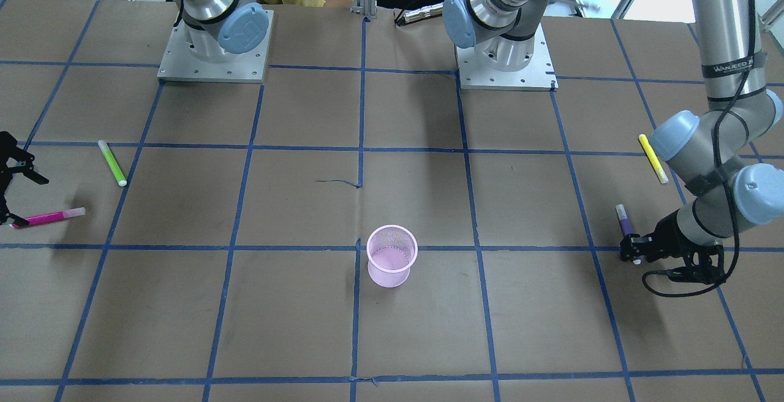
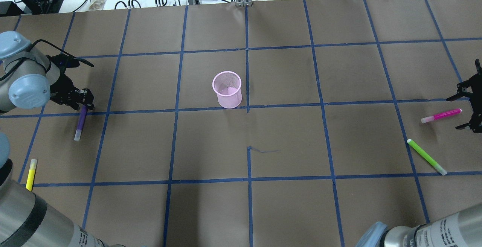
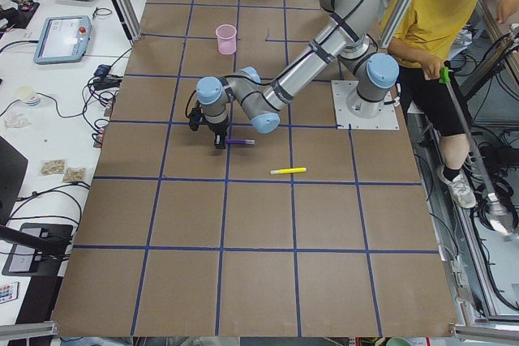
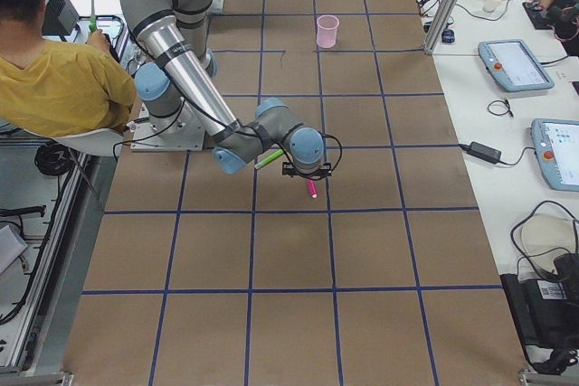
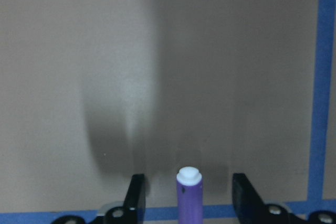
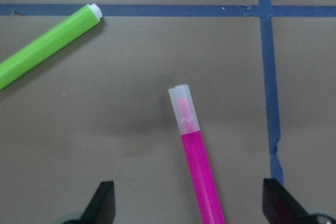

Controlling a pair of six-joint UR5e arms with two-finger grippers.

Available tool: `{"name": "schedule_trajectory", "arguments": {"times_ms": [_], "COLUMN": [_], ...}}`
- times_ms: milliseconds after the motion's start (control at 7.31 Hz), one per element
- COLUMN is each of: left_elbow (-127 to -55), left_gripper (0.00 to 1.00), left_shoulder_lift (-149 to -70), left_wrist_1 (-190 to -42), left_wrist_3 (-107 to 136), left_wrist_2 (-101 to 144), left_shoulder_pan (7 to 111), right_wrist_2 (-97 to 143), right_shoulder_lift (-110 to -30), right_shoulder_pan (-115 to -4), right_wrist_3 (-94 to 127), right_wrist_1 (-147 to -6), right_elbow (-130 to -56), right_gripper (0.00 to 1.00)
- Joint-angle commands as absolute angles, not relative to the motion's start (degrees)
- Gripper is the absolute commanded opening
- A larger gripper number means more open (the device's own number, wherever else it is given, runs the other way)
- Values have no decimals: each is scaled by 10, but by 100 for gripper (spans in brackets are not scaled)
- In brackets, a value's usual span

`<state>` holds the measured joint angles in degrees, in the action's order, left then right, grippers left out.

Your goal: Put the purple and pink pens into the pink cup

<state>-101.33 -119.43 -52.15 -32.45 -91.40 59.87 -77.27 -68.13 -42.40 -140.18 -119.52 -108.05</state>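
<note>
Left tool (image 5: 188, 179) brackets purple pen (image 5: 189, 203) — gaps visible wrist-side.

Bright, even light from above; shadows soft and faint throughout. Front view: blown-out white glare at top right corner. Overhead view: top strip overexposed. Left wrist view: soft focus, broad grey shadow streak down desk (image 5: 236, 51) toward purple pen (image 5: 189, 203), pen edges blurred. Right wrist view sharper; faint shadow patch left of pink pen (image 6: 202, 177).
</note>
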Motion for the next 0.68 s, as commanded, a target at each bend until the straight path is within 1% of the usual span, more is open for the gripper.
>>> {"name": "schedule_trajectory", "arguments": {"times_ms": [0,137,410,547], "left_elbow": [-1014,-1014,-1013,-1013], "left_gripper": [36,29,4,0], "left_shoulder_lift": [-1194,-1194,-1194,-1192], "left_wrist_1": [-525,-524,-524,-524], "left_wrist_3": [-325,-325,-325,-325], "left_wrist_2": [-912,-911,-911,-910], "left_shoulder_pan": [599,599,599,599], "right_wrist_2": [-772,-773,-772,-772], "right_shoulder_lift": [-650,-650,-650,-649], "right_shoulder_pan": [-425,-425,-424,-424], "right_wrist_3": [-1482,-1489,-1491,-1492], "right_wrist_1": [-1194,-1194,-1194,-1194], "right_elbow": [-1072,-1071,-1064,-1066], "right_gripper": [100,100,84,84]}}
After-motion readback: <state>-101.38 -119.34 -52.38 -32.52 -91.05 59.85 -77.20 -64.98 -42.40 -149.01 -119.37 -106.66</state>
